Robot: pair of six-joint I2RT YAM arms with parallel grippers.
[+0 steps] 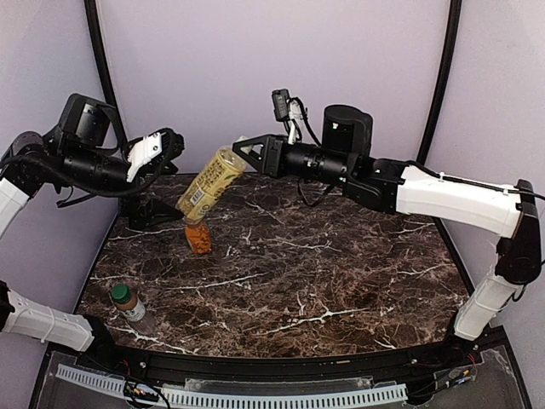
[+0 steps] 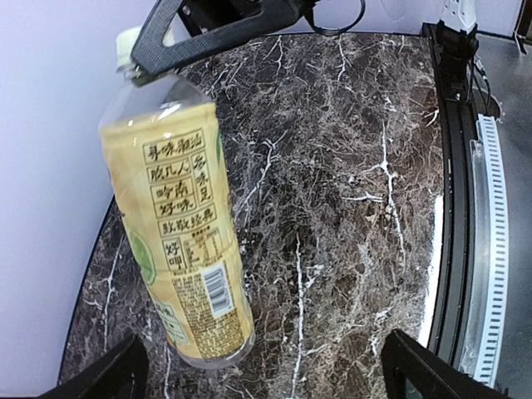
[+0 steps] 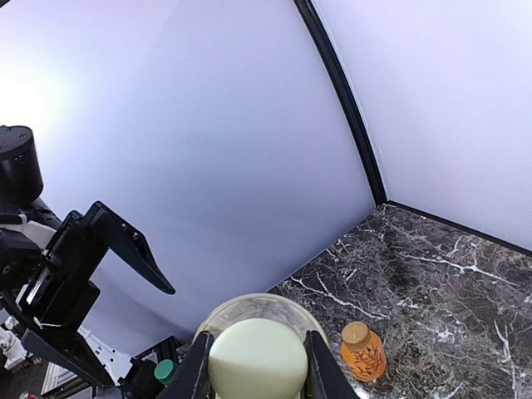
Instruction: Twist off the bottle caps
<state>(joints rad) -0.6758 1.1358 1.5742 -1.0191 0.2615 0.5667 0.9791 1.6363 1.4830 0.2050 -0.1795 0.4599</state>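
My right gripper is shut on the pale cap of the tall yellow-labelled bottle and holds it tilted in the air above the table's far left. In the right wrist view its fingers clamp both sides of the cap. The short orange bottle stands upright on the marble under the tall bottle's base and also shows in the right wrist view. The small clear bottle with a green cap stands near the front left. My left gripper is wide open and empty beside the tall bottle, not touching it.
The dark marble table has a black rim at the front. Lilac walls with black corner posts close in the back and sides. The right arm reaches across the far side of the table.
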